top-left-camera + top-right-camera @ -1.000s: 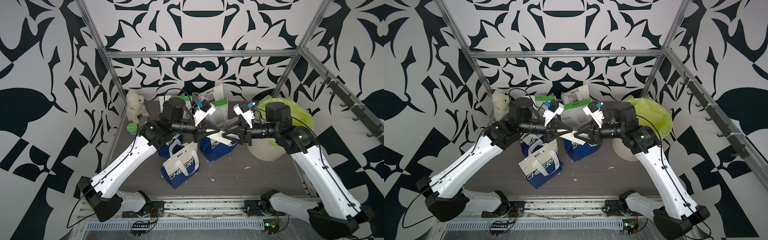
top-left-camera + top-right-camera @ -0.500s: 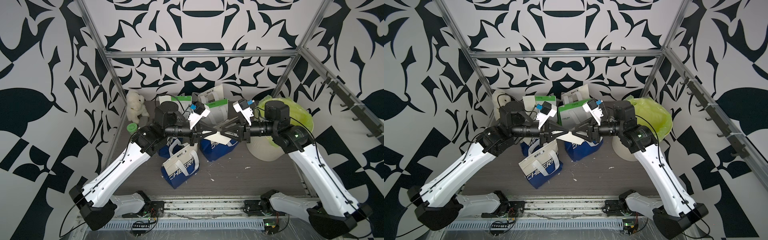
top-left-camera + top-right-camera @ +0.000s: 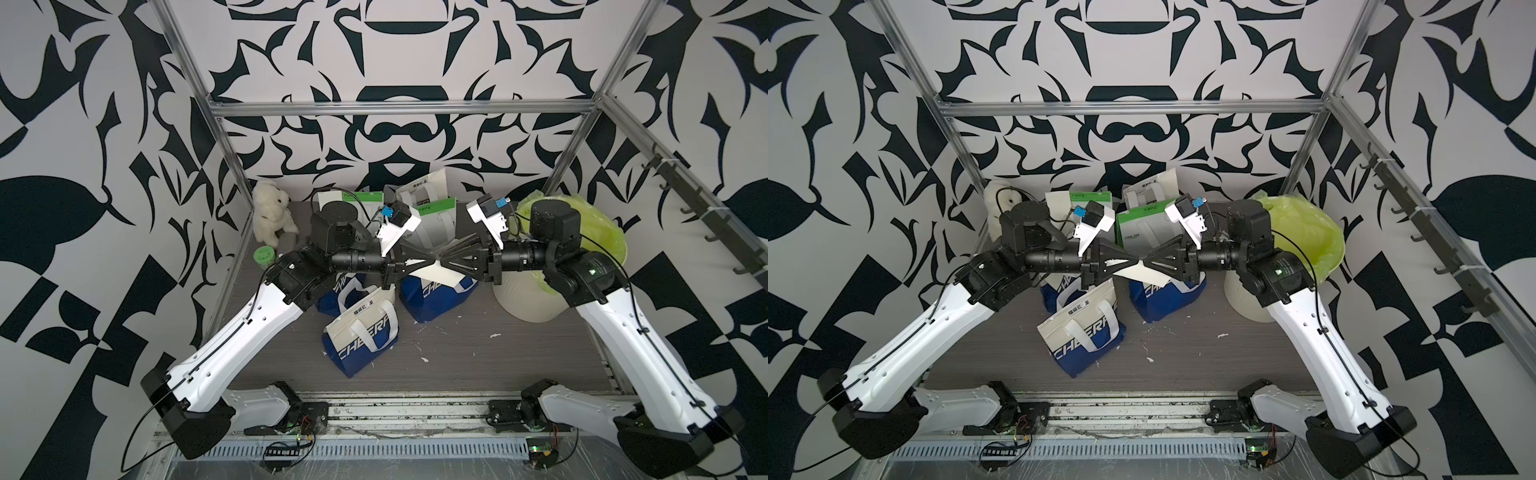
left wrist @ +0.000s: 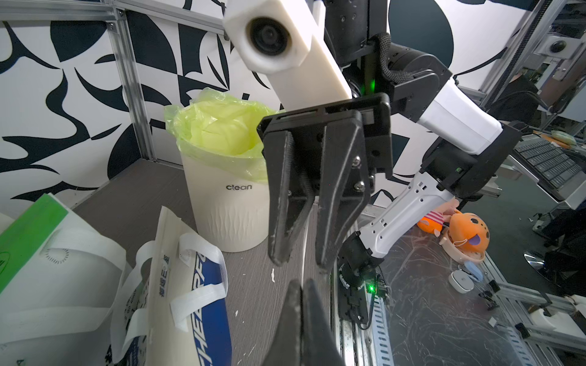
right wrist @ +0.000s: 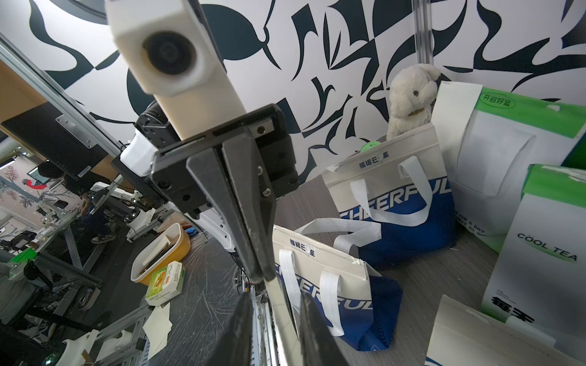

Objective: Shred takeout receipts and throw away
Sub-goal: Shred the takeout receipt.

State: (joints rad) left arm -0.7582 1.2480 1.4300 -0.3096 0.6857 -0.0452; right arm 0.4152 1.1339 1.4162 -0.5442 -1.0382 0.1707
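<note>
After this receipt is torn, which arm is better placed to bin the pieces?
Likely right: the left gripper and right gripper meet at the receipt, but the trash bin stands beside the right arm.

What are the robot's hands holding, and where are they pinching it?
The left gripper pinches a takeout receipt by one edge, up in the air. The right gripper has its jaws around the same slip, with a gap showing, not clamped yet.
</note>
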